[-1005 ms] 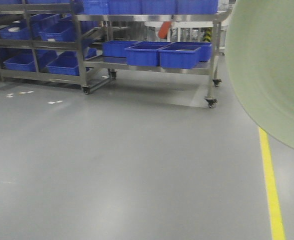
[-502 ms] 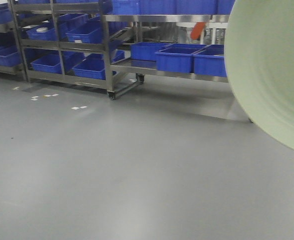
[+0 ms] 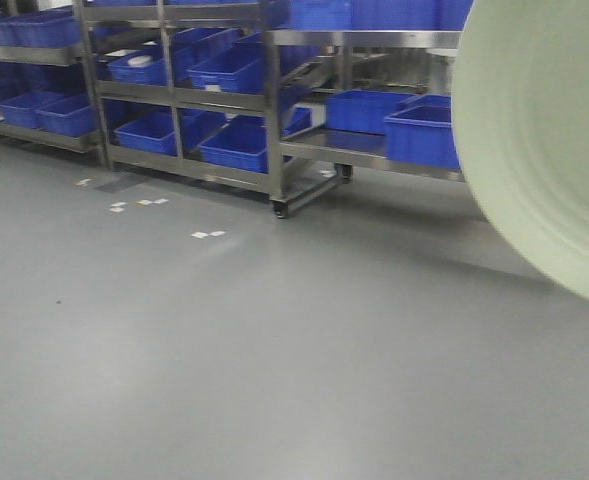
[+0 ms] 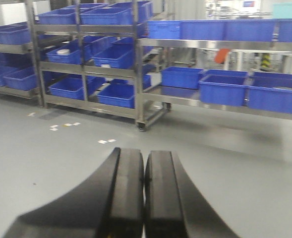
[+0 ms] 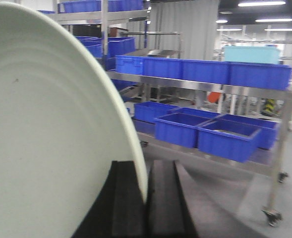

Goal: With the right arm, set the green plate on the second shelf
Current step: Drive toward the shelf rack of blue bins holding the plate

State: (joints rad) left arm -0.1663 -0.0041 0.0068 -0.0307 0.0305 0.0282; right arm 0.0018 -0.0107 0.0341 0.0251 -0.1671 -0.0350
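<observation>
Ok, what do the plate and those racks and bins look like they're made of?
The green plate: matte pale green with faint rings and no sharp glare, perhaps melamine or ceramic; can't tell which. The racks: bare silvery metal with a dull sheen, likely stainless steel. The bins: uniformly blue, apparently moulded plastic.

You get the green plate [image 5: 51,129] only partly, cropped left of the right gripper [image 5: 146,171]. Its rim is hidden between the pads [image 5: 128,198].
</observation>
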